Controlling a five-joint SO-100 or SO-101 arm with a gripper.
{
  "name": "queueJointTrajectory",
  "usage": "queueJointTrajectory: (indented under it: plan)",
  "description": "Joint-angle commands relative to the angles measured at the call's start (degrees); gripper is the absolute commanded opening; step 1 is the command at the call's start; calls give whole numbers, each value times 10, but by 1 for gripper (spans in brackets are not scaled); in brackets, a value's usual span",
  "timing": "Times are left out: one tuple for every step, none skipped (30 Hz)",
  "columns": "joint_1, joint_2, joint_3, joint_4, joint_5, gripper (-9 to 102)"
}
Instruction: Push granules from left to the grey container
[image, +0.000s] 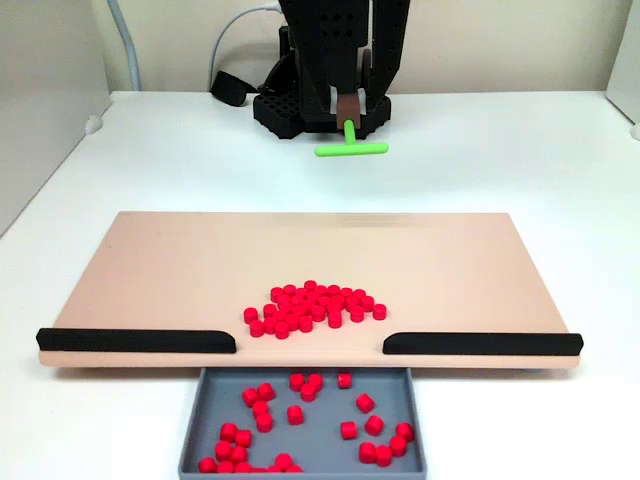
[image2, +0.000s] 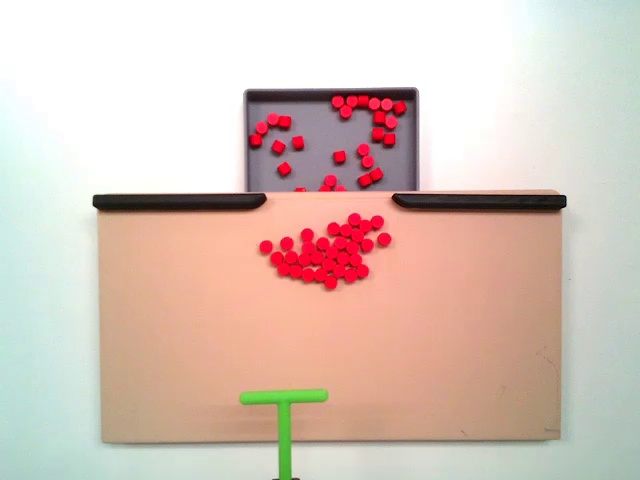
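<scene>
The black two-finger pincer (image: 348, 112) is clamped on the stem of a bright green T-shaped plastic stick (image: 351, 146), with the crossbar lowest and level. In a fixed view facing the arm, the stick hangs at 12 o'clock of the flat tan rectangular board (image: 180, 265), beyond its far edge and above the white bench (image: 520, 150). In the fixed view from above, the crossbar (image2: 284, 397) lies over the board's 6 o'clock edge, well apart from the pellets.

The tiny bright red cylindrical granules form two groups. One cluster (image: 314, 306) lies on the board at its 6 o'clock side in the facing view, just short of the gap between two black edge strips (image: 137, 341). In the view from above this cluster (image2: 325, 251) sits at the board's 12 o'clock side, near the same gap.

The shallow rectangular grey plastic container (image: 205, 420) adjoins the board edge at the gap, at 6 o'clock in the facing view. Scattered granules (image: 262, 408) lie inside it. From above, the container (image2: 312, 125) sits at 12 o'clock of the board, with pellets densest toward its 1 o'clock corner.
</scene>
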Motion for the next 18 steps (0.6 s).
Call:
queueJointTrajectory:
  plan:
    - [4, 14, -4, -1, 0, 0]
    - [4, 14, -4, -1, 0, 0]
    - [4, 14, -4, -1, -1, 0]
    - [4, 14, -4, -1, -1, 0]
    - [4, 14, -4, -1, -1, 0]
    - [4, 14, -4, -1, -1, 0]
    - [4, 14, -4, -1, -1, 0]
    - [4, 14, -4, -1, -1, 0]
    - [4, 14, -4, -1, -1, 0]
    - [4, 14, -4, -1, -2, 0]
    - [4, 14, -4, -1, -3, 0]
    - [4, 14, -4, -1, -4, 0]
    - [4, 14, -4, -1, -5, 0]
    - [4, 14, -4, -1, -6, 0]
    - [4, 14, -4, -1, -6, 0]
    - [4, 15, -4, -1, -7, 0]
    - [4, 15, -4, -1, -7, 0]
    - [4, 15, -4, -1, -7, 0]
